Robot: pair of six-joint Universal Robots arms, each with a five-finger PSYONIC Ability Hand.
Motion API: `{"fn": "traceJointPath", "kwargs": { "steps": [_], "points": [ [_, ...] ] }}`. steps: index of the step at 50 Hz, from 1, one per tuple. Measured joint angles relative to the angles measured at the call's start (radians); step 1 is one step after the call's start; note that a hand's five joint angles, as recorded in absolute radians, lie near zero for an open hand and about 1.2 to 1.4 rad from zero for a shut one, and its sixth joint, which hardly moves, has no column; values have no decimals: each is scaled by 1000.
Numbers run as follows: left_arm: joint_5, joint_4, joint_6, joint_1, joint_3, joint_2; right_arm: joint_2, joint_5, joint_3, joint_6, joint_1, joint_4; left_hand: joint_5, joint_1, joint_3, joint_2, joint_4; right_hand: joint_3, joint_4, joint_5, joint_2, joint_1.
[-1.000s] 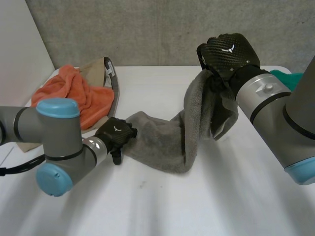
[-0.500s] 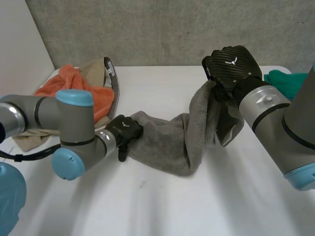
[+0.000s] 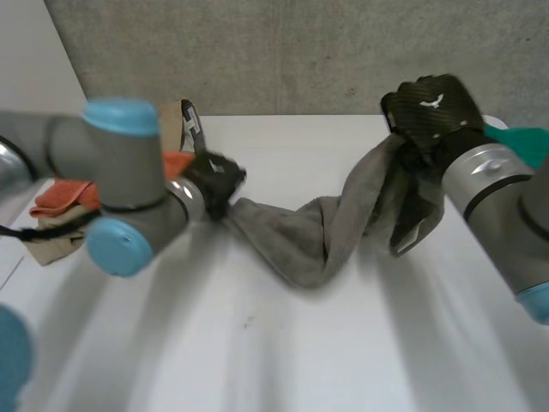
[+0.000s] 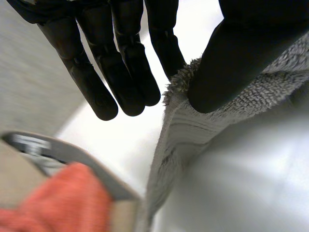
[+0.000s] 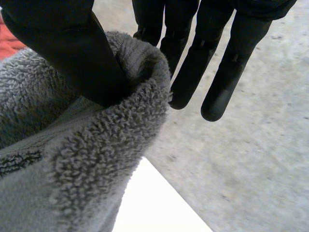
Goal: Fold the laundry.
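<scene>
Left hand, pinching one towel end, has lifted; right hand, clamped on the other, drifted toward 3. Towel stretching out for spreading

The right robot hand comes in with its thumb pressed down onto the rolled edge of a grey towel. The fingers are straight. The ones nearest the thumb go behind the towel's fold, so the edge is pinched between them and the thumb. The outer ones stick out free, past the cloth. The towel is thick and looped, and it hangs below the thumb in a heavy bunch. A sliver of orange-red cloth shows just beside the thumb. Beyond the fingers is a rough concrete wall, and a white corner of the table shows beside the hanging towel.
</scene>
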Motion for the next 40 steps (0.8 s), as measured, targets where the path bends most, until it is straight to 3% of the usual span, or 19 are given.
{"fn": "traceJointPath", "kwargs": {
  "steps": [5,13,20,27,31,34,35,38,40],
  "points": [
    [9,-22,-46,21,-89,206,-42,-15,1,-35,-60,37,0,0,0,0,2,0,0,0,0,0],
    [75,-47,-39,63,-309,558,-90,-142,-44,-209,-182,268,0,0,0,0,2,0,0,0,0,0],
    [118,-46,-31,108,-432,715,34,-247,-226,-315,-233,508,0,0,0,0,2,0,0,0,0,0],
    [111,-14,-26,112,-476,653,387,-240,-563,-331,-190,664,0,0,0,0,3,0,0,0,0,0],
    [44,30,-11,87,-432,474,719,-123,-885,-307,-117,670,0,0,0,0,3,0,0,0,0,0],
    [10,40,-6,75,-394,406,822,-69,-985,-298,-93,633,0,0,0,0,3,-1,0,0,-1,0],
    [-11,43,-5,67,-366,368,881,-33,-1038,-292,-79,591,0,0,0,0,3,-76,-79,-57,-71,-40],
    [-56,43,-5,48,-287,284,966,52,-1107,-279,-55,453,0,0,0,0,3,-633,-631,-626,-651,-603],
    [-71,39,-6,41,-254,257,972,80,-1107,-272,-52,400,0,0,0,0,3,-853,-844,-829,-871,-828]
  ]
}}
